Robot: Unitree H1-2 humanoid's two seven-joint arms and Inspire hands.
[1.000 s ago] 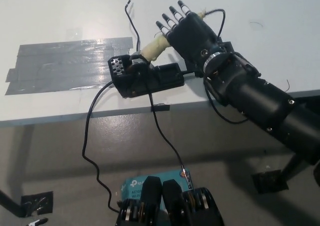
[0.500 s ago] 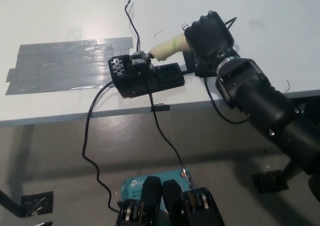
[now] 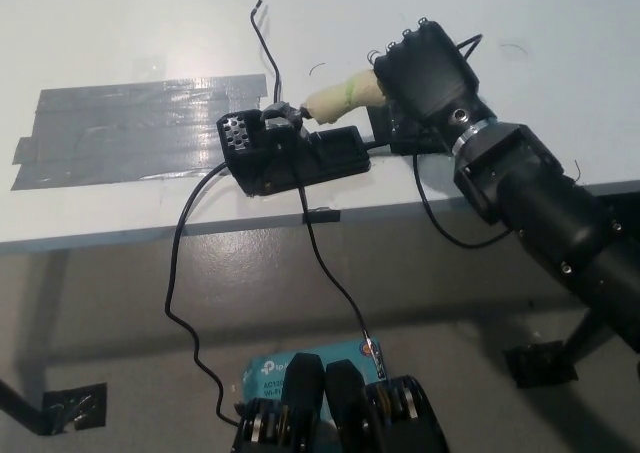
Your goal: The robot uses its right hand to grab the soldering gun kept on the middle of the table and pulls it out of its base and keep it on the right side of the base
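— White table [image 3: 120,33] fills the upper part of the view, with grey floor [image 3: 100,303] below its front edge. What is the right hand [image 3: 425,73] doing?

— It sits on the table, fingers curled round the pale handle of the soldering gun [image 3: 340,95]. The handle sticks out from the hand toward the base [image 3: 290,153].

— Where is the gun itself?

— Its tip end is at the top of the black base, which lies just beside the hand near the table's front edge. Whether the tip is still seated in the holder, I cannot tell.

— Anything else near the hand?

— A black cable [image 3: 265,48] runs away from the base across the table, and another cable [image 3: 185,263] drops over the edge to the floor. Beyond the base, well apart from the hand, a patch of grey tape [image 3: 130,123] is stuck flat on the table.

— The left hand?

— Not visible.
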